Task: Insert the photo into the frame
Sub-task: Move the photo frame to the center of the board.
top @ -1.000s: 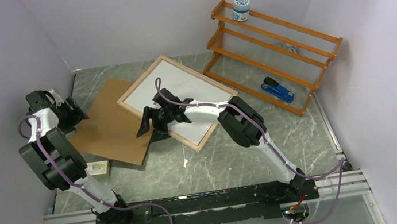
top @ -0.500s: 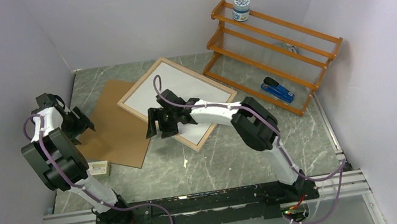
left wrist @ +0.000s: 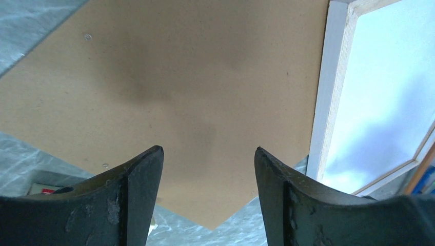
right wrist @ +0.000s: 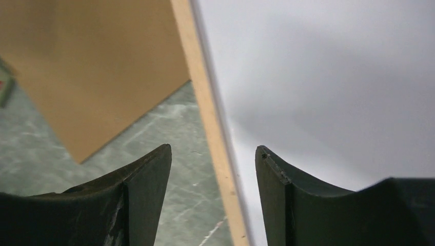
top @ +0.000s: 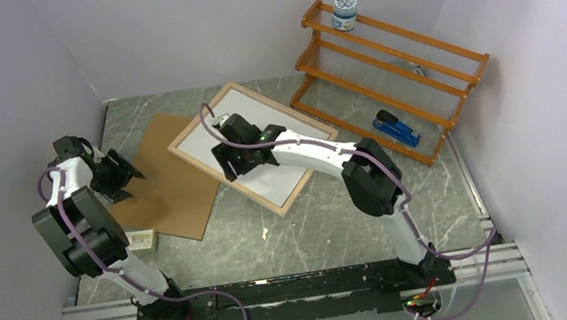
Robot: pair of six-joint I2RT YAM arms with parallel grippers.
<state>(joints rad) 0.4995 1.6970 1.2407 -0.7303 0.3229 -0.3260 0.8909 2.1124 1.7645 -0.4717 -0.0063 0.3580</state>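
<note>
- Right gripper (right wrist: 213, 148) hangs with its fingers spread and empty, over the left rim of the frame (top: 201, 115).
- Left gripper (left wrist: 208, 149) is spread too, empty above the brown board (top: 171, 183).
- Photo (top: 292, 124) lies white side up inside the frame.

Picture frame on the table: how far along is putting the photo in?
Looks done: the photo, seemingly white back up, lies inside the wooden rim of the frame. In hand: nothing; the left gripper hovers open over the brown board, the right gripper open over the frame's edge. Left: the board lies beside the frame, not fitted.
</note>
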